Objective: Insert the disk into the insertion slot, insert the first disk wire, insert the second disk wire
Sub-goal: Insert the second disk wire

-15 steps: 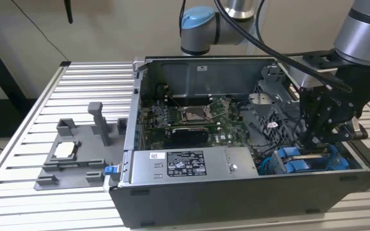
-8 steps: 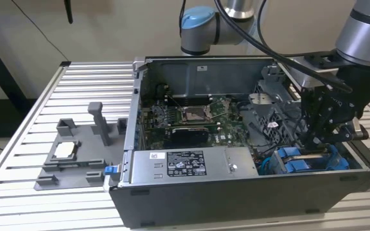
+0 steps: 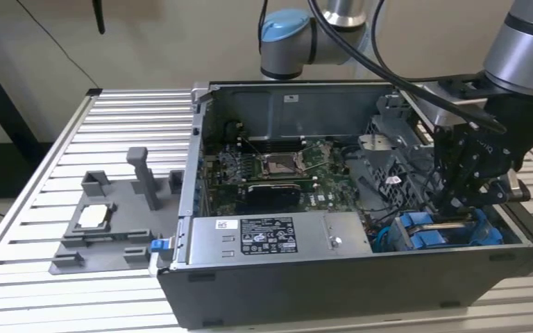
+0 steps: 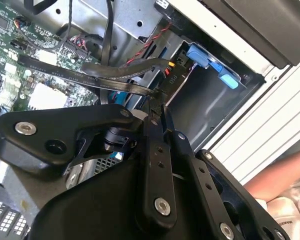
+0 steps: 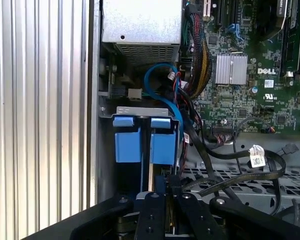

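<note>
1. Case (image 3: 359, 291): you have it lying open on its side, so every bay faces up and the arm can work straight down into it. All places below are given from this case.

2. Disk (image 3: 441, 232): its blue carrier sits in the slot at the case's front corner, at the exterior view's right, just beside the power supply. In the first wrist view the two blue tabs (image 5: 145, 142) stand side by side in the metal bay, upright, with a narrow gap between them. You can judge the disk as largely seated; whether it is fully home cannot be told.

3. Tool (image 3: 461, 208): it hangs directly over the disk, inside the case's rim, fingers pointing down beside the tabs. In the second wrist view the fingers (image 4: 157, 115) lie closed together, pinched on a flat black cable (image 4: 115, 82) near its connector. This reads as a wire held for plugging at the disk.

4. Cables (image 5: 240, 167): loose black leads drape across the case floor between board and bay; a blue one (image 5: 162, 87) loops above the disk.

5. Board (image 3: 280, 170): at the case's middle, untouched.

6. Power supply (image 3: 266, 239): silver box along the case's near wall.

7. Tabletop (image 3: 35, 208): slatted metal, carrying the case; a grey fixture (image 3: 109, 222) stands outside the case, at the exterior view's left.

8. Room: plain pale wall behind.
</note>
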Robot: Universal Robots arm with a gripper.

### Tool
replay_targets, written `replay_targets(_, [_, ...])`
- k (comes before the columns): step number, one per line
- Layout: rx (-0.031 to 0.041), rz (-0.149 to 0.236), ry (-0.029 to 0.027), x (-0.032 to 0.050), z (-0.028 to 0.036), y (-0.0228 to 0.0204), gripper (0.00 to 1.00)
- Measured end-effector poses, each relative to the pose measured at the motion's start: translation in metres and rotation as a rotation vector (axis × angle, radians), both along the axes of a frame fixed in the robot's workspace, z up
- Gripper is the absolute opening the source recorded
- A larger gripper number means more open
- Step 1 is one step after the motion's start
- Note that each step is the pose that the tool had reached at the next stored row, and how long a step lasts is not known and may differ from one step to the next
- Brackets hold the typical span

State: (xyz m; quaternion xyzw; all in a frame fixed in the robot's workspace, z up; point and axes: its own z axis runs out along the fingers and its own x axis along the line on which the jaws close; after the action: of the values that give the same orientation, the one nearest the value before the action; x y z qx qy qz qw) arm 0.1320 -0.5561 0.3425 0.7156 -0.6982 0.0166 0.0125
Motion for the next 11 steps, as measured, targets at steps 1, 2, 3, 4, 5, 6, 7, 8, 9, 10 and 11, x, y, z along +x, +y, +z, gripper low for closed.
replay_targets(1, [0.0002,-0.001,0.0000,0.0000,0.0000,0.0000,0.15])
replay_targets(2, [0.0004,-0.001,0.0000,0.0000,0.0000,0.0000,0.15])
replay_targets(3, [0.0007,-0.001,0.0000,-0.0001,0.0000,0.0000,0.15])
replay_targets(4, [0.0009,-0.002,-0.0001,-0.0002,0.0000,0.0000,0.15])
replay_targets(5, [0.0012,-0.002,-0.0001,-0.0004,-0.0001,0.0000,0.15])
replay_targets(6, [0.0013,-0.003,0.0000,-0.0005,-0.0001,0.0000,0.15])
replay_targets(7, [0.0014,-0.004,-0.0001,-0.0007,0.0000,0.0000,0.15])
replay_targets(8, [0.0016,-0.005,-0.0001,-0.0010,0.0000,0.0000,0.15])
replay_targets(9, [0.0017,-0.005,0.0000,-0.0013,0.0000,0.0000,0.15])
replay_targets(10, [0.0018,-0.006,0.0000,-0.0015,0.0000,0.0000,0.15])
replay_targets(11, [0.0019,-0.007,0.0000,-0.0017,0.0000,0.0000,0.15])
